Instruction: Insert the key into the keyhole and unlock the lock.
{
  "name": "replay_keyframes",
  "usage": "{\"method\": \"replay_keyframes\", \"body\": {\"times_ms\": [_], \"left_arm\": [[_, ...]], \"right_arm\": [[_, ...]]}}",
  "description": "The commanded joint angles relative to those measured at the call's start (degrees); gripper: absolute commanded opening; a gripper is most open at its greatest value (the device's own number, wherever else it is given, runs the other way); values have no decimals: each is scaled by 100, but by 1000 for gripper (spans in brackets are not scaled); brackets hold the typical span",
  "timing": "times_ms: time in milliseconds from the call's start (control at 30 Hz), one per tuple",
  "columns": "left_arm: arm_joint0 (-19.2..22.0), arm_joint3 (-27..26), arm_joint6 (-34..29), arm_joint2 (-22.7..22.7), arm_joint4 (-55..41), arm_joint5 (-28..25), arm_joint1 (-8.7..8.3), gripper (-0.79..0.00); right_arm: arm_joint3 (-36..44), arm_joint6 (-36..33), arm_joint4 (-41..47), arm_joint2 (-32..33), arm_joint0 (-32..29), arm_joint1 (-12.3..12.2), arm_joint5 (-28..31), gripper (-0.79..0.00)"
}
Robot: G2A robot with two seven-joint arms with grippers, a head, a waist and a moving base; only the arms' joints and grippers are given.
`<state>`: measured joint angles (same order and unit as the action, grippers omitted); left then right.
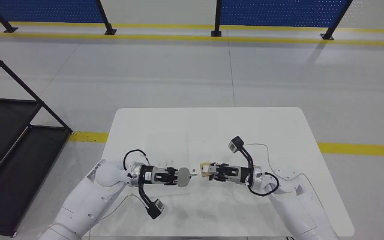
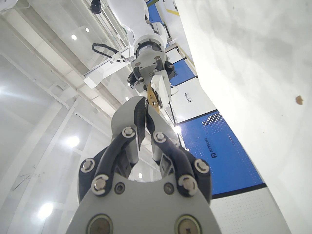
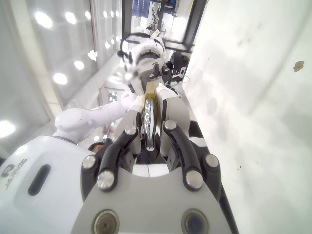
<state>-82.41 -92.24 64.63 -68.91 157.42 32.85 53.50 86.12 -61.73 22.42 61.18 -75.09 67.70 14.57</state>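
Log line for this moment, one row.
left claw: shut on key | right claw: shut on lock | key tip at lock, insertion unclear

Grey floor (yellow-lined), perhaps a rack

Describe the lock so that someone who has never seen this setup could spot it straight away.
Find the white table, where two arms meet tip to tip over its near half. The lock is clamped in the right hand, facing the key in the left hand. It is the one brass piece with a chrome shackle among white and grey hardware.
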Motion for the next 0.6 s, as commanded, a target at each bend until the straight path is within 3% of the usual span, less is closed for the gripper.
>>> {"method": "replay_keyframes", "body": {"times_ms": [0,567], "left_arm": [[31,52,-25,35,-73,-14,6,-785],[75,114,-639,171,84,146,41,-785]], "right_arm": [[10,74,-25,-15,-6,1,58,-785],[53,541,106,-56,-87,8,355,-785]]}}
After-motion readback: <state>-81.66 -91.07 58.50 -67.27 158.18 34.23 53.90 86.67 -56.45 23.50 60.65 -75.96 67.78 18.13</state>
